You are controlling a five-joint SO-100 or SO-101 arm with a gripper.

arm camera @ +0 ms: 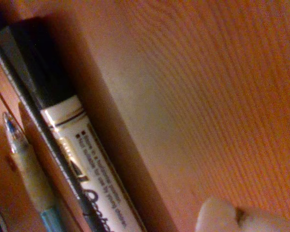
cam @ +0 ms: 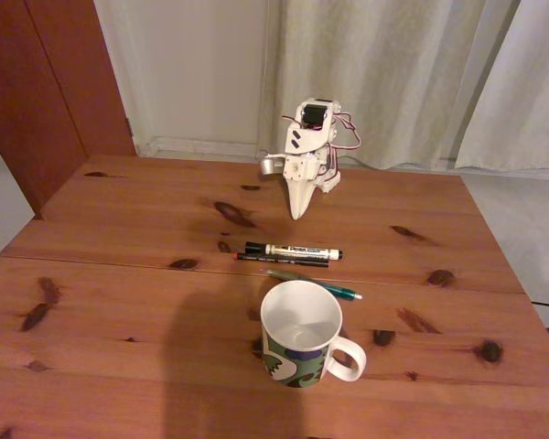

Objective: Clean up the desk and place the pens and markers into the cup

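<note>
The white pincer (cam: pixel 298 212) hovers behind the thick white black-capped marker (cam: pixel 293 251); it is shut. The thin black pen (cam: pixel 279 260) touches the marker on the reddish-brown pine tabletop (cam: pixel 119 302), so a descent risks catching both or rolling them toward the camouflage-patterned white ceramic cup (cam: pixel 302 338).

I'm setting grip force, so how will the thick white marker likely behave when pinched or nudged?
The white marker looks like a rigid round barrel, so it should stay stiff but may roll on the desk. Its smooth printed body could slip between the fingers.
</note>
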